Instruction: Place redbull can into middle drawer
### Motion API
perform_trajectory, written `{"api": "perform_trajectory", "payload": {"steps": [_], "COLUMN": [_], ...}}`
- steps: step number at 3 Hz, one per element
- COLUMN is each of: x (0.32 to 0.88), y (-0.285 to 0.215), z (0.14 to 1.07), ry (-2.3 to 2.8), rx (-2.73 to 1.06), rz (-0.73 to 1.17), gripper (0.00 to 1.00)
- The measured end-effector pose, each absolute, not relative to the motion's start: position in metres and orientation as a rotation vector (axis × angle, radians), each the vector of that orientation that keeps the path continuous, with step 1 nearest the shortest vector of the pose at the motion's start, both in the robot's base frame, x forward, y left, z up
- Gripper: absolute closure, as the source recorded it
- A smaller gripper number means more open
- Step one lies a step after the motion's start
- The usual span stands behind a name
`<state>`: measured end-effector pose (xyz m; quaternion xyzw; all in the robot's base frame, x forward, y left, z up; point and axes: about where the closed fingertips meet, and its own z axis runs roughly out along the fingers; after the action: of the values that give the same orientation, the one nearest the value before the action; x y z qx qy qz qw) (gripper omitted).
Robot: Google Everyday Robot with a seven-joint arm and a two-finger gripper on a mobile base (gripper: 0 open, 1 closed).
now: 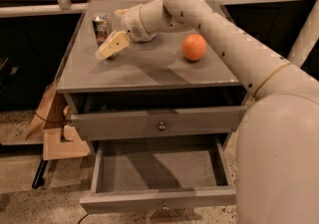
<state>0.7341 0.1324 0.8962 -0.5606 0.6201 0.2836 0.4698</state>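
The redbull can [101, 27] stands upright at the back left of the grey cabinet top [149, 71]. My gripper [114, 30] is just to the right of the can, low over the top, open and empty. One beige finger [111, 46] reaches in front of the can and the other shows to the right of its top. The middle drawer [158, 199] is pulled out wide below the upper drawer front [159, 124], and nothing shows inside it.
An orange fruit [194, 47] sits on the cabinet top to the right of the gripper. My arm [224, 34] crosses over the right side of the cabinet. A cardboard box [57, 136] stands on the floor to the cabinet's left.
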Motion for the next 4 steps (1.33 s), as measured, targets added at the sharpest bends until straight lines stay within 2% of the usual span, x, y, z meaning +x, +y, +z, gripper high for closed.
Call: {"api": "perform_trajectory", "payload": {"steps": [1,2,4], "x": [0.7397,0.7405,0.7405], "y": [0.1553,0.1586,0.1587], "z": [0.8914,0.8916,0.8916], "ry": [1.495,1.490,1.490], "rx": [-1.401,-1.403,-1.404], "rz": [0.734,0.739,0.739], "gripper": [0.00,0.16,0.63]}}
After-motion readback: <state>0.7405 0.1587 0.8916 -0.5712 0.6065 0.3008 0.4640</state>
